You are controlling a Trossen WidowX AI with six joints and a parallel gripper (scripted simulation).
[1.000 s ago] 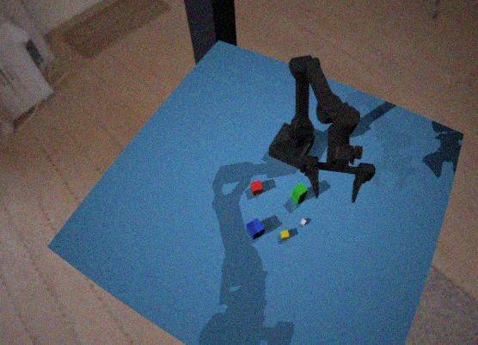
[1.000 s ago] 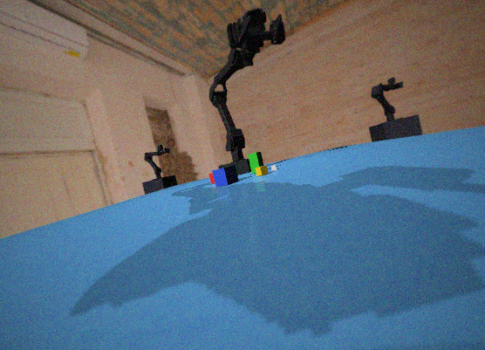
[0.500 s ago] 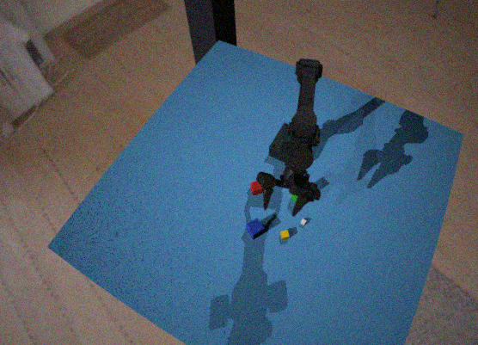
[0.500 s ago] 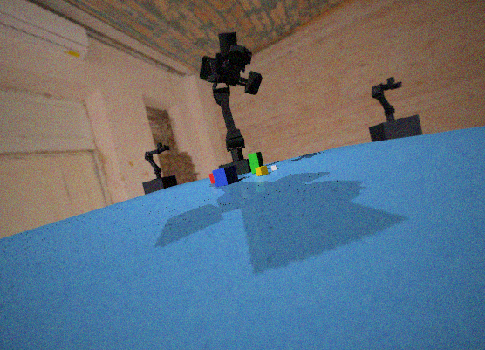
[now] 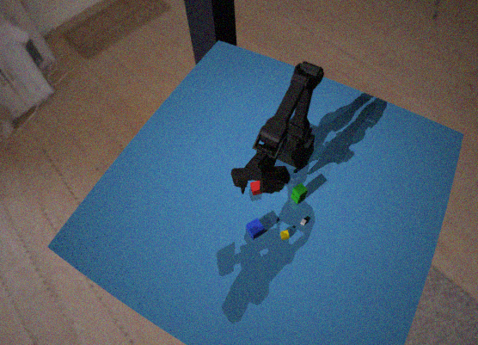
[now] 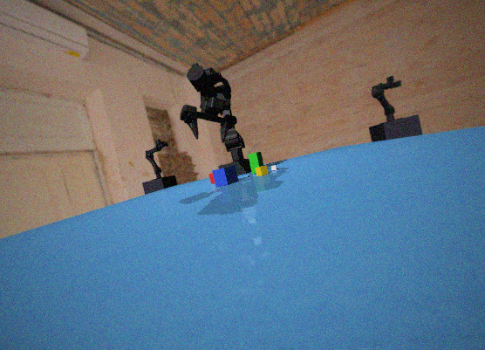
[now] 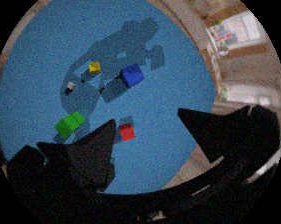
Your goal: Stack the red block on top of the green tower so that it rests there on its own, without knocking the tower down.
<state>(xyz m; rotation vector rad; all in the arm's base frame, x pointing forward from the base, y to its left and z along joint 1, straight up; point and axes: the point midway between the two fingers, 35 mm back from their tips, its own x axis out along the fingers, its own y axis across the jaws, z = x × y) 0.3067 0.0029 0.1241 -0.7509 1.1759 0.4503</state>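
The red block (image 5: pixel 255 187) (image 6: pixel 212 178) (image 7: pixel 127 132) sits on the bench (image 5: pixel 172 200) (image 6: pixel 262 269) (image 7: pixel 161 165), apart from the green tower (image 5: pixel 299 194) (image 6: pixel 255 162) (image 7: pixel 70 124). Above the bench, higher than the tower, the fingers (image 6: pixel 210 138) are spread wide, gripping nothing. The yellow block (image 5: pixel 284 235) (image 6: pixel 262 171) (image 7: pixel 94 67) lies near the tower.

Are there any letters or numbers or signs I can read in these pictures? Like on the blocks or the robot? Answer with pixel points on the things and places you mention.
No, there are none I can read.
The red block (image 5: pixel 255 187) (image 7: pixel 127 132), green tower (image 5: pixel 299 194) (image 6: pixel 255 162) (image 7: pixel 70 124) and blue block (image 5: pixel 255 228) (image 6: pixel 225 176) (image 7: pixel 132 75) show just plain colour.
The robot arm (image 5: pixel 285 103) (image 6: pixel 215 103) shows no writing I can make out.
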